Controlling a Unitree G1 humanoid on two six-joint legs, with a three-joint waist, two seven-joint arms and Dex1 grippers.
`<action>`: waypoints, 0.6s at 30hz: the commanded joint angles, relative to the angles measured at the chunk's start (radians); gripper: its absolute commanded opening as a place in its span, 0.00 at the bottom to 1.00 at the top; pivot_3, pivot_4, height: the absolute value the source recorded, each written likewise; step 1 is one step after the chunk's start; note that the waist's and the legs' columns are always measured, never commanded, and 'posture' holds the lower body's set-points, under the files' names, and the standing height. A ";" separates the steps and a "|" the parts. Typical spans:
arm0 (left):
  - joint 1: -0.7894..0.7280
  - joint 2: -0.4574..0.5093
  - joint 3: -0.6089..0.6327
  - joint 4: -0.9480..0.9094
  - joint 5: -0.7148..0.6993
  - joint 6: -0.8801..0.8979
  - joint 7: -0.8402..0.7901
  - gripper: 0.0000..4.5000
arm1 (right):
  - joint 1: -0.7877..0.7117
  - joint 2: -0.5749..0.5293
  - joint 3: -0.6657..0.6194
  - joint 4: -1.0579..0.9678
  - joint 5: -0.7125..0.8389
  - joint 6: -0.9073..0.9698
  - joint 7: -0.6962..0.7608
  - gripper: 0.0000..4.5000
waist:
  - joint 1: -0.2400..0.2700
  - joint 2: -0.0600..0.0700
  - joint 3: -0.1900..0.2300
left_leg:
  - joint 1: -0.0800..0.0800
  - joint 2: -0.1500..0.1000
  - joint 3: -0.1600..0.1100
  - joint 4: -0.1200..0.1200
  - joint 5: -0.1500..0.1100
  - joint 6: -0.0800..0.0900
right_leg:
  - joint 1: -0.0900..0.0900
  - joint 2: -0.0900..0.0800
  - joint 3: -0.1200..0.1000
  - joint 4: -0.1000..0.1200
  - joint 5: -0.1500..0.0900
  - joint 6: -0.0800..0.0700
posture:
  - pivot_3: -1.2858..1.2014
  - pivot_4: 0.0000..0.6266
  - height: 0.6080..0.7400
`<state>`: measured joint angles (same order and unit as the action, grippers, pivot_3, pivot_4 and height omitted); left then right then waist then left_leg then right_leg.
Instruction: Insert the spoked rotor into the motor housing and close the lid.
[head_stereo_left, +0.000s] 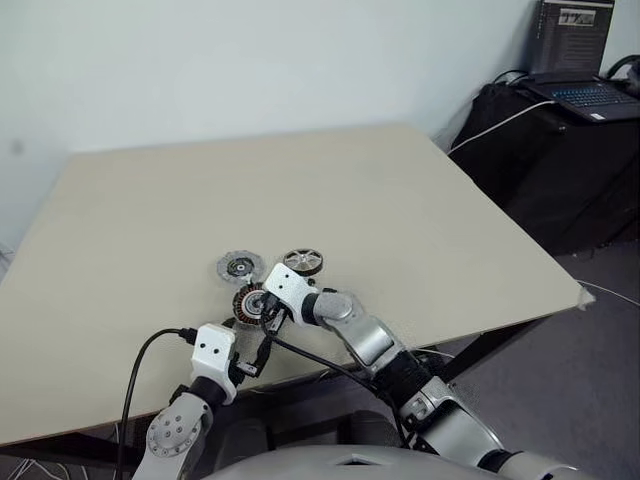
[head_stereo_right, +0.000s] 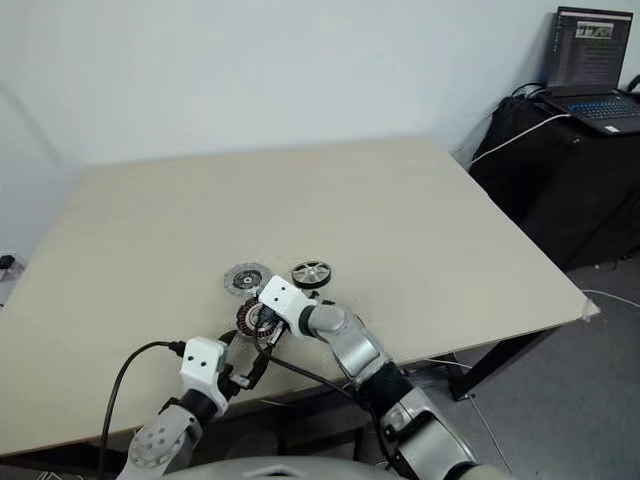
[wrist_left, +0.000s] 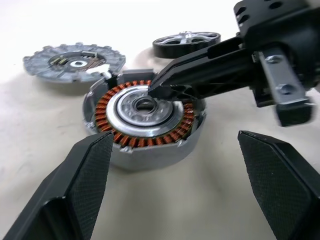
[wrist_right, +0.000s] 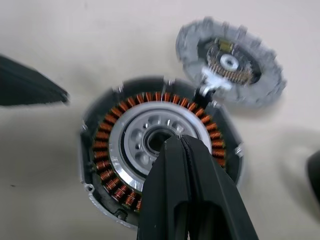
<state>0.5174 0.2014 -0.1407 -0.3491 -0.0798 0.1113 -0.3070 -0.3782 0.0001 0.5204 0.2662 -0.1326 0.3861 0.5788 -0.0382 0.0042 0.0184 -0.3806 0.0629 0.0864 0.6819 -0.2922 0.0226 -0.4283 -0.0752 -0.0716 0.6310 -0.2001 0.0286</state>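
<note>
Three parts sit close together near the front edge of the table. Motor housing nearest the robot, open face up, copper windings ringing a silver hub. Lid just beyond it and slightly left, lying flat, apparently touching the housing rim at one point. Spoked rotor lies flat to the far right of the housing, just beside it, not yet inserted.

Right gripper: fingers pressed together, empty, tips poised over the housing hub; contact cannot be told. Left gripper: fingers spread wide, holding nothing, straddling the near side of the housing.

Key relation: rotor lies beyond and to the right of the right gripper's tip, axle vertical. Right arm judged nearer to it. Judgement: next move is for the right gripper to open and reach far-right to the rotor, then carry it back over the hub. Lid step remains.
</note>
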 joint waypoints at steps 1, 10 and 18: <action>0.002 0.005 -0.005 -0.073 -0.003 0.013 0.003 0.94 | -0.011 -0.007 -0.010 -0.092 0.017 0.004 0.022 0.01 | 0.001 0.001 0.001 | 0.000 0.000 0.000 0.000 0.000 0.000 | 0.000 0.000 0.000 0.000 0.000 0.000 | 0.52 0.00 1.00; 0.044 0.034 0.017 -0.079 -0.001 0.018 -0.001 0.94 | -0.033 -0.158 0.085 -0.207 -0.052 -0.062 0.125 0.42 | 0.002 0.001 0.002 | 0.000 0.000 0.000 0.000 0.000 0.000 | 0.000 0.000 0.000 -0.001 0.000 0.000 | 0.52 0.00 1.00; 0.078 0.064 0.017 -0.061 0.003 -0.032 -0.027 0.94 | -0.114 -0.236 0.183 -0.212 -0.073 -0.159 0.307 0.42 | 0.003 0.001 0.003 | 0.000 0.000 0.000 0.000 0.000 0.000 | 0.000 0.000 0.000 -0.001 0.000 0.000 | 0.52 0.00 1.00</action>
<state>0.5933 0.2608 -0.1266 -0.3957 -0.0793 0.1149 -0.3283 -0.4641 -0.2366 0.6883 0.0919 -0.2027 0.2591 0.8467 -0.0355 0.0050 0.0211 -0.3806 0.0630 0.0862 0.6816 -0.2923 0.0226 -0.4282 -0.0748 -0.0720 0.6300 -0.2006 0.0281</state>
